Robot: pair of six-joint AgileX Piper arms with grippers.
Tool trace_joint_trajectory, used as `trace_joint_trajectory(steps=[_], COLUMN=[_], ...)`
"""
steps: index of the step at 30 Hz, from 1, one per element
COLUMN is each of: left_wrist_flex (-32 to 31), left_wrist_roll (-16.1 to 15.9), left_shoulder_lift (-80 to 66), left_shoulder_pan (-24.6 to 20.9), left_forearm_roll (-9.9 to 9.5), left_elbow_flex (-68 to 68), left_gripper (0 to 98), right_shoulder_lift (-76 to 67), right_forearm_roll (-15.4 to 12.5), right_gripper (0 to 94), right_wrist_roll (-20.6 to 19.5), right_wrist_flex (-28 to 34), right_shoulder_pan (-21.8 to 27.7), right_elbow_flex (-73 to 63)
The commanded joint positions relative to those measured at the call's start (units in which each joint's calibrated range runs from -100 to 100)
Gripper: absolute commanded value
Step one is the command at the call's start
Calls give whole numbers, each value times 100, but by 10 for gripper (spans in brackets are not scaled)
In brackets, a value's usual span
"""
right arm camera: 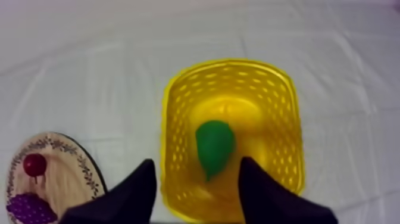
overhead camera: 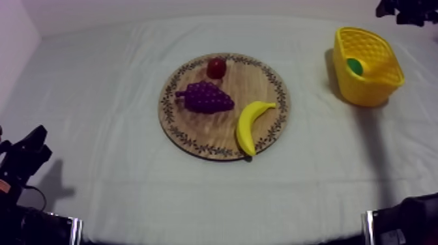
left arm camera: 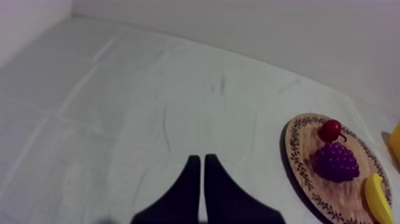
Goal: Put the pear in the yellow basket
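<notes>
**Top view.** The round wooden board (overhead camera: 215, 133) is lying at the middle of the grey-white cloth (overhead camera: 98, 91). It is carrying three items:
- The small red fruit (overhead camera: 216, 67) is sitting at the far edge.
- The bunch of grapes (overhead camera: 207, 97) is lying just in front of that fruit.
- The banana (overhead camera: 250, 126) is lying along the right rim (curved, one tip pointing toward the basket side).

The yellow basket (overhead camera: 368, 94) is standing at the far right of the table, well apart from the board. The pear (overhead camera: 354, 66), green, is lying inside the basket, not on the board. The left arm (overhead camera: 23, 163) is sitting low at the left edge. The right arm (overhead camera: 404, 10) is coming in at the upper right, beyond the basket.

**Left wrist view.** The left gripper (left arm camera: 200, 159) is pointing across bare cloth. Its two black fingers are lying together as a narrow wedge with nothing between them. The board, with the red fruit, grapes and banana on it, is lying well apart from the fingers.

**Right wrist view.** The right gripper (right arm camera: 196, 161) is hanging above the basket. Its fingers are standing wide apart and are gripping nothing. The pear is resting on the basket floor, seen between the two fingers. The board's edge, with the red fruit and grapes on it, is showing beside the basket
</notes>
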Motion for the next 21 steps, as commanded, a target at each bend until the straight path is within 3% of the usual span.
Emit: trace_joint_trajectory(steps=[1,9,13,21], left_wrist_flex=[2,2,2,2], left_wrist_roll=[0,0,0,0], left_shoulder_lift=[2,2,2,2], left_shoulder_pan=[1,1,1,1], left_forearm_roll=[1,1,1,1], left_elbow_flex=[-2,-2,-2,-2], left_gripper=[1,1,1,1], right_shoulder_lift=[-986,-3127,-4170,-6026], right_forearm_roll=[-223,-581,-1007,-1470], right_gripper=[353,178,72,6], right_wrist_roll=[167,479,882,1273], right_wrist_flex=[-732,-2164,-2880,-3186], right_shoulder_pan=[41,82,100,-15], right_elbow_flex=[840,2980,4191,6087])
